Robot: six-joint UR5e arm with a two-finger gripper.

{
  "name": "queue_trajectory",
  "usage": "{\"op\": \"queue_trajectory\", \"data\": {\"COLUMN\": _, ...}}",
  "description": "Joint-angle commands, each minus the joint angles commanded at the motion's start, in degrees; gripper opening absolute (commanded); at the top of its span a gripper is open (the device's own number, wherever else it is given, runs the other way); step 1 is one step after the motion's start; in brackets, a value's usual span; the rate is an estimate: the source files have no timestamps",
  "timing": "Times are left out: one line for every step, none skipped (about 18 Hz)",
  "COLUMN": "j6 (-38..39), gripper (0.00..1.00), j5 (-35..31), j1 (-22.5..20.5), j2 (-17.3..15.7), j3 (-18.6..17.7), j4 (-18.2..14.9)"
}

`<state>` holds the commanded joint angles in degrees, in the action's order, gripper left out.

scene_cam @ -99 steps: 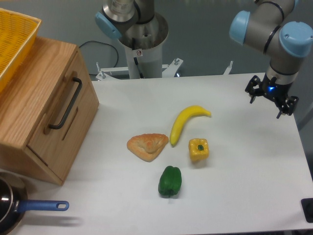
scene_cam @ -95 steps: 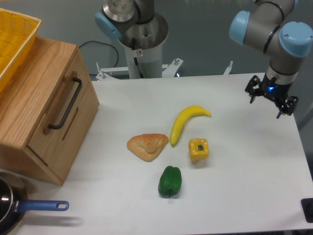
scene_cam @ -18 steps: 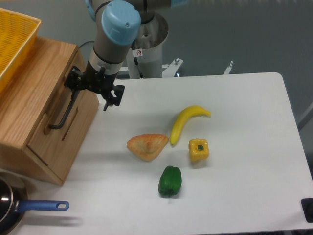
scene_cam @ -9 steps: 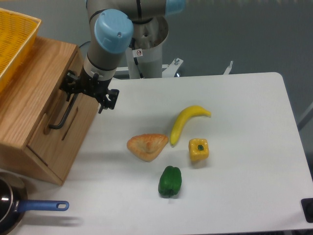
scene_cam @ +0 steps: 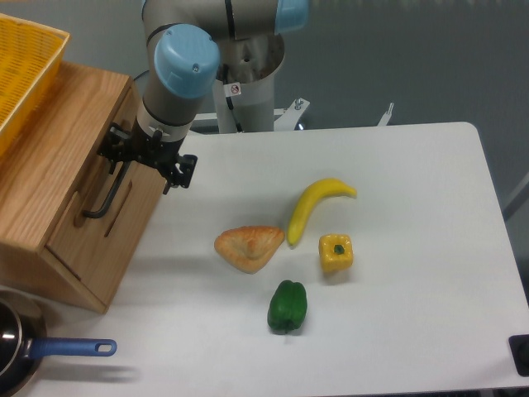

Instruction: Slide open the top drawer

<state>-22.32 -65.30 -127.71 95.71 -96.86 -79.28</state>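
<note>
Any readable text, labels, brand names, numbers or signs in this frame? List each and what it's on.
No readable words or numbers anywhere.
One small round red-and-white sticker sits on the grey robot pedestal; its symbol is too small to make out.
The wooden cabinet, yellow basket and gripper show no markings.

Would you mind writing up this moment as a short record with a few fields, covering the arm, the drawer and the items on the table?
gripper: at the upper end of the black bar handle; grasp not discernible
top drawer: appears closed, front flush with the cabinet
table items: banana, pastry, yellow pepper, green pepper
cabinet top: yellow basket
lower left: pan with blue handle
</note>
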Motion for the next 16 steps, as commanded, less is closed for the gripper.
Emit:
{"op": "queue_trajectory", "data": {"j6": 0.09, "gripper": 1.0, "j5": 0.0, "j1": 0.0, "j2": 0.17, "j3": 0.0, "j4": 0.0}}
{"op": "queue_trajectory", "data": {"j6": 0.09, "gripper": 1.0, "j5": 0.0, "j1": 0.0, "j2": 0.26, "j3": 0.09, "j4": 0.0}}
{"op": "queue_trajectory", "data": {"j6": 0.09, "gripper": 1.0, "j5": -0.09, "j1": 0.0, "j2": 0.26, "j3": 0.09, "j4": 0.0}}
{"op": "queue_trajectory", "data": {"j6": 0.09, "gripper": 1.0, "j5": -0.17, "j1": 0.0, "j2": 0.26, "j3": 0.09, "j4": 0.09}}
{"op": "queue_trajectory", "data": {"j6": 0.09, "gripper": 1.0, "j5": -0.44, "j1": 0.09, "j2": 0.35, "j3": 0.09, "j4": 0.26}}
{"op": "queue_trajectory", "data": {"j6": 0.09, "gripper": 1.0, "j5": -0.79, "j1": 0.26, "j2": 0.44, "j3": 0.09, "j4": 0.35}}
{"op": "queue_trajectory", "data": {"j6": -0.09, "gripper": 1.0, "j5": -1.23, "j1": 0.52, "j2": 0.53, "j3": 0.09, "j4": 0.35}}
{"op": "queue_trajectory", "data": {"j6": -0.09, "gripper": 1.0, "j5": -1.58, "j1": 0.53, "j2": 0.53, "j3": 0.09, "j4": 0.35}}
{"op": "queue_trajectory", "data": {"j6": -0.44, "gripper": 1.0, "j5": -1.93, "j1": 0.53, "j2": 0.62, "j3": 0.09, "j4": 0.44}}
{"op": "queue_trajectory", "data": {"j6": -0.53, "gripper": 1.0, "j5": -2.19, "j1": 0.53, "j2": 0.7, "j3": 0.44, "j4": 0.53}}
{"op": "queue_trajectory", "data": {"j6": -0.61, "gripper": 1.0, "j5": -2.55, "j1": 0.53, "j2": 0.79, "j3": 0.87, "j4": 0.53}}
{"op": "queue_trajectory", "data": {"j6": -0.7, "gripper": 1.0, "j5": -2.72, "j1": 0.53, "j2": 0.88, "j3": 1.31, "j4": 0.53}}
{"op": "queue_trajectory", "data": {"j6": -0.7, "gripper": 1.0, "j5": -2.72, "j1": 0.53, "j2": 1.05, "j3": 1.58, "j4": 0.53}}
{"op": "queue_trajectory", "data": {"j6": -0.79, "gripper": 1.0, "j5": -2.81, "j1": 0.53, "j2": 1.06, "j3": 1.93, "j4": 0.53}}
{"op": "queue_trajectory", "data": {"j6": -0.79, "gripper": 1.0, "j5": -2.81, "j1": 0.53, "j2": 1.06, "j3": 2.72, "j4": 0.53}}
{"op": "queue_trajectory", "data": {"j6": -0.79, "gripper": 1.0, "j5": -3.33, "j1": 0.53, "j2": 1.06, "j3": 2.99, "j4": 0.44}}
